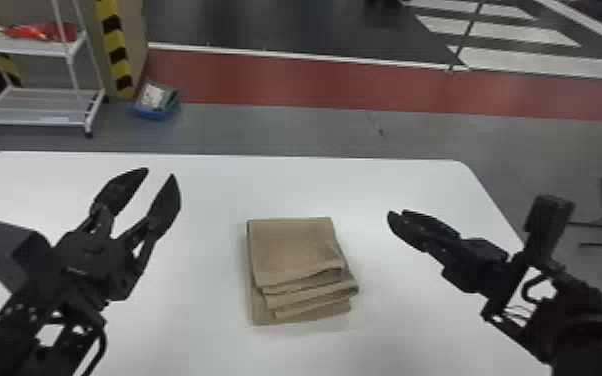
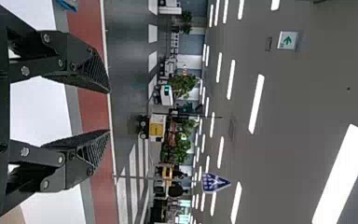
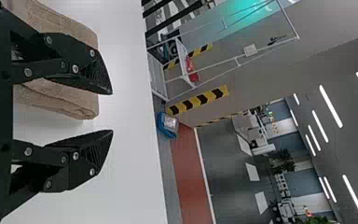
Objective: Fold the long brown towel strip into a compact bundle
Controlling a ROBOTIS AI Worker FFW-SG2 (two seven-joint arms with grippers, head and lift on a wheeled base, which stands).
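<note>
Left hand (image 1: 159, 173) and right hand (image 1: 398, 214), each with 2 fingers apart, flank 1 folded brown towel (image 1: 292, 247) on the white worktop (image 1: 192, 320).

Long white lights (image 2: 342, 177) shine on the ceiling (image 2: 303, 93). The surface (image 1: 195, 310) looks very bright, with a soft shadow beside the towel (image 1: 290, 245).

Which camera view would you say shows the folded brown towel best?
The head view: the towel lies there whole and unobstructed, its stacked layers visible. The right wrist view shows it partly behind a pincer finger; the left wrist view catches just a corner.
</note>
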